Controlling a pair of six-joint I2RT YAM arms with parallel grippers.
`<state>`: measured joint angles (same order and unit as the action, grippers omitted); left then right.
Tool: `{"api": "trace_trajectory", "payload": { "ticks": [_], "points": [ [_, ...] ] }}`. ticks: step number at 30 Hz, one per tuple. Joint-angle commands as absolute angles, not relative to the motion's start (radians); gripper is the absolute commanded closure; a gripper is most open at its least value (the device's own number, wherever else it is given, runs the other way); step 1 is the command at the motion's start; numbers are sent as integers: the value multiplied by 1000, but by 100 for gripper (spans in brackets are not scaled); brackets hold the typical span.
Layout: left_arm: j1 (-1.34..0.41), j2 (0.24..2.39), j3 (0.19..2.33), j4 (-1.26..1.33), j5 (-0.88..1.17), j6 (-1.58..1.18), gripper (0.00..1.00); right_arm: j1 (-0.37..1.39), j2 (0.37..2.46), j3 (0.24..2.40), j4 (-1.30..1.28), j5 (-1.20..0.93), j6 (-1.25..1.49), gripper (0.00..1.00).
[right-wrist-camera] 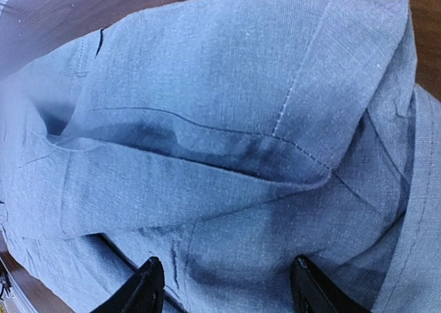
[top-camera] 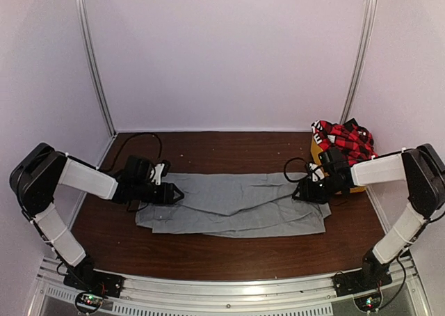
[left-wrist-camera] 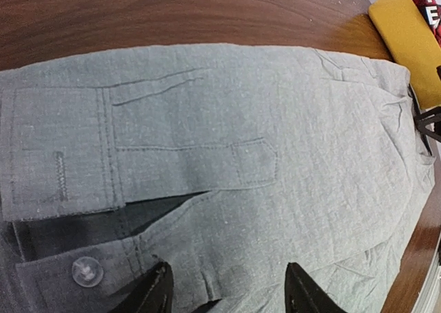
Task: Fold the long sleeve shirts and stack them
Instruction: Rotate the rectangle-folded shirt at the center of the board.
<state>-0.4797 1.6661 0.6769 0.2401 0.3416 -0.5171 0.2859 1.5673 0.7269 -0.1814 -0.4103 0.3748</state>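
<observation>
- A grey shirt (top-camera: pixel 236 204) lies flat across the middle of the brown desk (top-camera: pixel 229 149), folded into a long band.
- The left tool (top-camera: pixel 174 193) is low over the shirt's left end, released and empty.
- The right tool (top-camera: pixel 300 193) is low over its right end, also released.
- Far right, a plaid shirt (top-camera: pixel 344 138) is heaped on a yellow tub (left-wrist-camera: pixel 406 44).

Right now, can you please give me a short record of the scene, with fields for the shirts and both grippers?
grey shirt: spread lengthwise on the table, partly folded
plaid shirt: bunched on top of the yellow tub, far right
left gripper: open, over the grey shirt's left end
right gripper: open, over the grey shirt's right end
</observation>
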Motion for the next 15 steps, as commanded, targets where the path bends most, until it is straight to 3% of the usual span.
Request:
{"api": "trace_trajectory", "payload": {
  "ticks": [1, 8, 15],
  "points": [
    [-480, 1673, 628, 299, 338, -505, 45, 293, 1682, 830, -180, -363, 360, 36],
    [-508, 1653, 515, 338, 275, -564, 49, 294, 1939, 1094, -208, -340, 313, 36],
    [-715, 1622, 478, 324, 162, -651, 50, 296, 2241, 1513, -300, -313, 261, 36]
  ]
}}
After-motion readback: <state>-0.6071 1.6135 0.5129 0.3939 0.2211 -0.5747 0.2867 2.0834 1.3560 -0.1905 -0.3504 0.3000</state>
